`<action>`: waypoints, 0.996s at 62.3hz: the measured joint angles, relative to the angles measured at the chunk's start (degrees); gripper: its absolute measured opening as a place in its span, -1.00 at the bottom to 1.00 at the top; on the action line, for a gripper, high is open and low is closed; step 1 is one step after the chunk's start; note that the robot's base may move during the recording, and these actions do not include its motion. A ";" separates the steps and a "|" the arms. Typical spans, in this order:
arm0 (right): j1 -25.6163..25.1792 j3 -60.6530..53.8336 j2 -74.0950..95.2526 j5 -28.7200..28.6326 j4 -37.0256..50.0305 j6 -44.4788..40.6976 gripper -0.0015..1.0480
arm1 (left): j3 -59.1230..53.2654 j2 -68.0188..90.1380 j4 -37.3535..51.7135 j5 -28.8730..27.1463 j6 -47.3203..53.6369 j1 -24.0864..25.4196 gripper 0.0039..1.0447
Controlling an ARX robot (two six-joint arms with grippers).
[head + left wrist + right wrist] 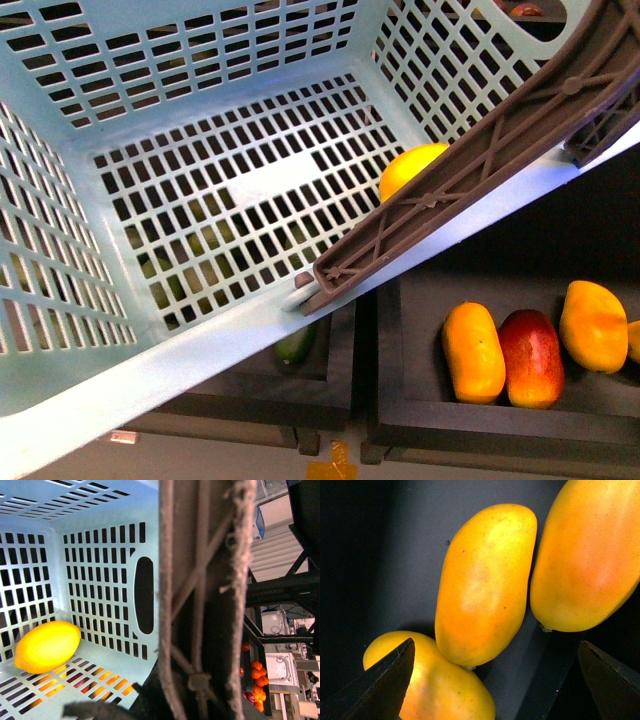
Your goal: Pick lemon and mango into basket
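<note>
Right fingers (385, 685): two dark, flat wedges, spread wide, nothing clamped between them.
Right gripper (496, 641): hanging close above fruit in a matte black tray (395, 555).
Mango (485, 585): dead ahead of the gap between the fingers. Smooth, elongated, yellow-orange skin with faint specks, lying loose on the tray floor, not gripped.
Second mango (585, 560): just beside it, on the side of the other finger. Fatter, with a warmer orange blush.
Third mango (440, 680): tucked against the mango's narrow end, partly hidden behind one finger.
Left gripper: fingers not made out, so cannot tell how far apart.
Handle (200, 600): brown, ribbed plastic, filling the left wrist view up close.
Lemon (47, 646): plump, glossy golden oval, already on the slotted floor, beside a grid wall.
Basket (100, 555): light teal plastic with rows of rectangular slots.
</note>
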 joint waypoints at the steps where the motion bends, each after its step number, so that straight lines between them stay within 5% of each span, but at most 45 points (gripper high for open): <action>1: -0.17 0.17 0.31 -0.02 0.04 0.22 0.83 | 0.00 0.00 0.00 0.02 0.00 0.00 -0.91; 62: -1.84 12.31 11.58 -2.08 -1.60 3.65 0.83 | 0.00 0.00 0.00 -0.07 0.00 0.00 -0.91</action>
